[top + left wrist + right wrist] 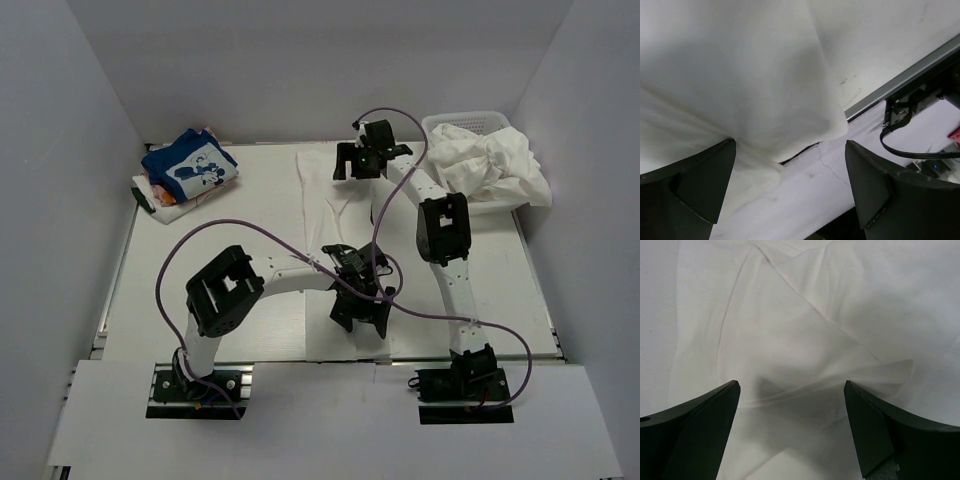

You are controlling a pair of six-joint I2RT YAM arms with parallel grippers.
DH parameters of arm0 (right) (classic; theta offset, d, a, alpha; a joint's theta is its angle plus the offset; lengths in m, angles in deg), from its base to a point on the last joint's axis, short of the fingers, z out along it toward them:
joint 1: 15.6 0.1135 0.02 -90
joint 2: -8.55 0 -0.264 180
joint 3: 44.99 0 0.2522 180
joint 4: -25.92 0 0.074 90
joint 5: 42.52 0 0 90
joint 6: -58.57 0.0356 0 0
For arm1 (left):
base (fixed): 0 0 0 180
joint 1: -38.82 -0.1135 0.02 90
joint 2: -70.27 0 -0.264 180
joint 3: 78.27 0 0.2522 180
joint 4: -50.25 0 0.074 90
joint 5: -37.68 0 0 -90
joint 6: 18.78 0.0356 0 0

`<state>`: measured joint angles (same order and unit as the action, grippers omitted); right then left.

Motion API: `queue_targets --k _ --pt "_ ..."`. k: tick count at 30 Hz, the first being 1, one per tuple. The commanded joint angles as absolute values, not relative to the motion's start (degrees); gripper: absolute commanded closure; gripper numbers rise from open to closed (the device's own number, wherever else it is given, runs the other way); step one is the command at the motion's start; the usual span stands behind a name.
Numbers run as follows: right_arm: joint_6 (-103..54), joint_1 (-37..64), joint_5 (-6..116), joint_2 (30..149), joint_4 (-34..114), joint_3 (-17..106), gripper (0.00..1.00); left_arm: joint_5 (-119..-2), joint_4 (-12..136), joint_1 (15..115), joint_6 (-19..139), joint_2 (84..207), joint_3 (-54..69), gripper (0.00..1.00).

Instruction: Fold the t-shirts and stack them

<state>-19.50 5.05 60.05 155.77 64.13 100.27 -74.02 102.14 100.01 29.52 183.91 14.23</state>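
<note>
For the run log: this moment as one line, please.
white t-shirt: flat, centre | left gripper: open over its near edge | right gripper: open over its far end | blue t-shirt: folded, far left | basket: heaped white shirts

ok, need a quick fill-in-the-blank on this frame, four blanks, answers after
1. The folded blue t-shirt lies at the table's far ____ corner.
2. The left gripper hovers over the spread white t-shirt's near end, the right gripper over its ____ end.
3. Both grippers' jaws stand ____.
4. The basket holds crumpled t-shirts coloured ____.

Missing words: left; far; open; white.
</note>
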Motion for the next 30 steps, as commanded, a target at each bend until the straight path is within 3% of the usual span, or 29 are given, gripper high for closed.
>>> queue_targets --k 1,7,12,16,23,30 --pt "-24.65 4.18 61.01 145.34 63.06 100.09 0.10 -68.14 105.47 100.43 29.98 178.39 16.00 0.00" --pt "-27.03 3.39 62.85 133.11 65.96 94.73 0.10 -62.97 118.21 102.19 29.91 166.26 14.07 0.00" --pt "-18.62 3.74 55.24 110.27 59.12 55.86 0.10 -56.21 120.43 99.91 19.03 152.03 -1.47 0.00" --pt "-13.60 3.92 48.01 93.65 61.83 39.46 0.10 -56.96 113.16 98.16 16.03 143.40 -13.15 0.00" --pt "-9.19 7.07 59.15 74.76 78.17 19.08 0.10 -68.49 98.12 97.62 16.80 147.51 -20.48 0.00" --pt "-4.80 11.47 73.83 62.79 86.53 3.59 0.10 -76.49 88.72 98.23 12.87 151.56 -26.18 0.14"
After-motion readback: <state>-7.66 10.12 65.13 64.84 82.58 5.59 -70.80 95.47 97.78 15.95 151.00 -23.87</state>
